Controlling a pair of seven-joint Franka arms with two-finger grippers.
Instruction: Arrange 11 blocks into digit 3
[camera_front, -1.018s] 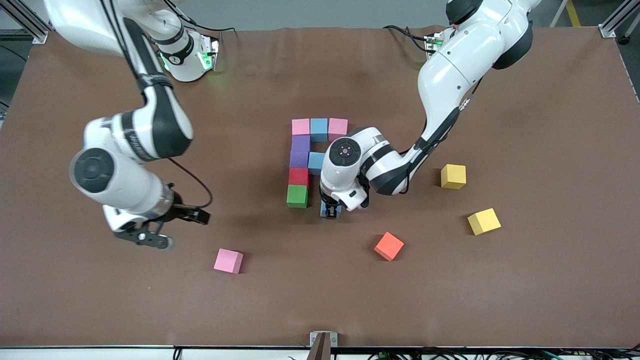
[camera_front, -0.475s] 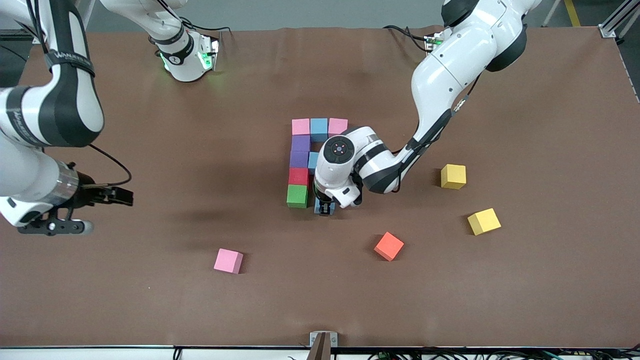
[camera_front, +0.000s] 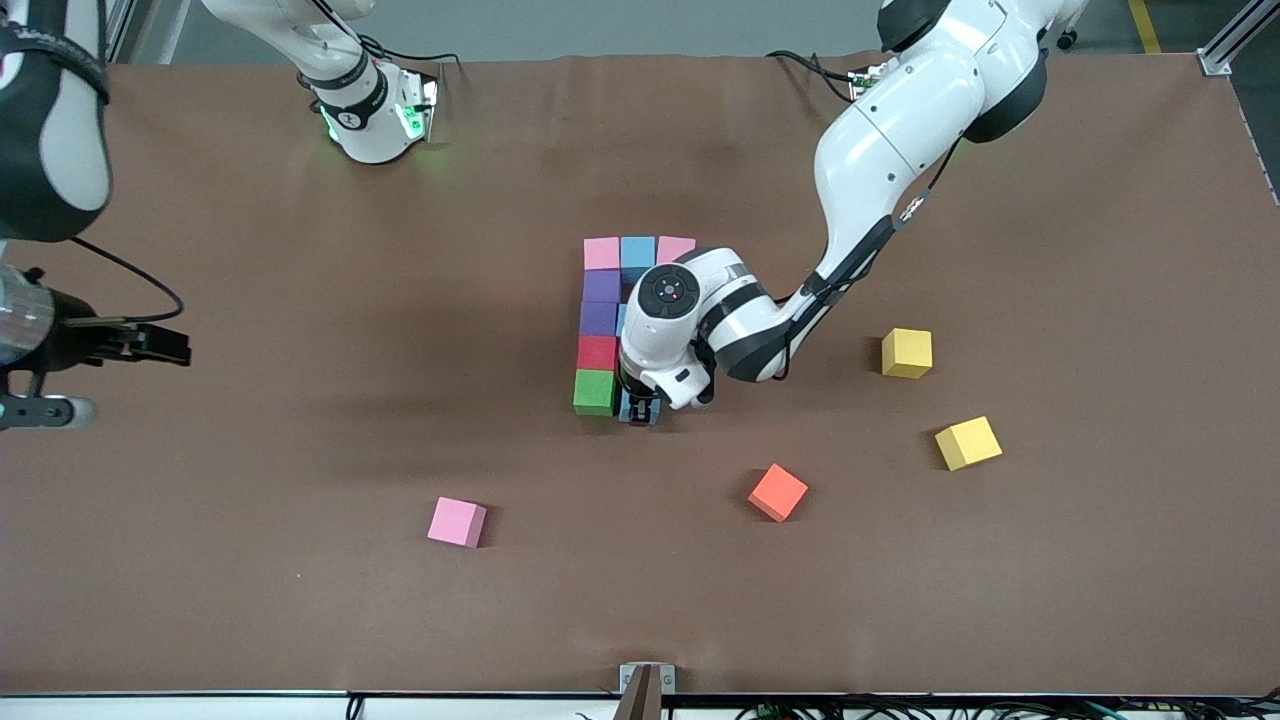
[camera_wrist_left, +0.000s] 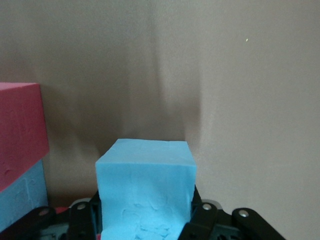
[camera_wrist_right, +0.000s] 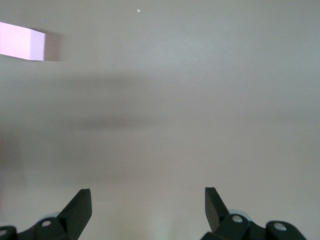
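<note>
Surface (camera_front: 300, 620) covering is brown and carries all the cubes.

Left pincer (camera_front: 640, 411): clenched on a light blue cube (camera_wrist_left: 146, 187), low at the surface and just beside the green cube (camera_front: 595, 391), on the side toward the left arm's end. In the left wrist view the fingers (camera_wrist_left: 82, 220) press the cube's two sides, and a red cube face with a light blue face under it shows at the frame edge.

Right pincer (camera_wrist_right: 147, 207): released, with the jaws spread wide and nothing between them. It hangs over bare surface at the right arm's end, at the edge of the front view. The right arm has moved up and aside. A pink face shows at the edge of the right wrist view.

Partial figure, at the middle of the surface:
- Bar farthest from the front camera: pink cube (camera_front: 601, 253), light blue cube (camera_front: 637, 256), pink cube (camera_front: 675, 246), side by side.
- Column running toward the front camera from the first pink cube: two purple cubes (camera_front: 600, 303), red cube (camera_front: 597, 352), then the green cube.
- The left arm's wrist covers the area beside the purple cubes.

Loose cubes:
- Pink cube (camera_front: 457, 521), nearer the front camera, toward the right arm's end.
- Orange cube (camera_front: 777, 492), turned askew, nearer the front camera than the figure.
- Two yellow cubes (camera_front: 907, 352), toward the left arm's end, well apart from the figure.
</note>
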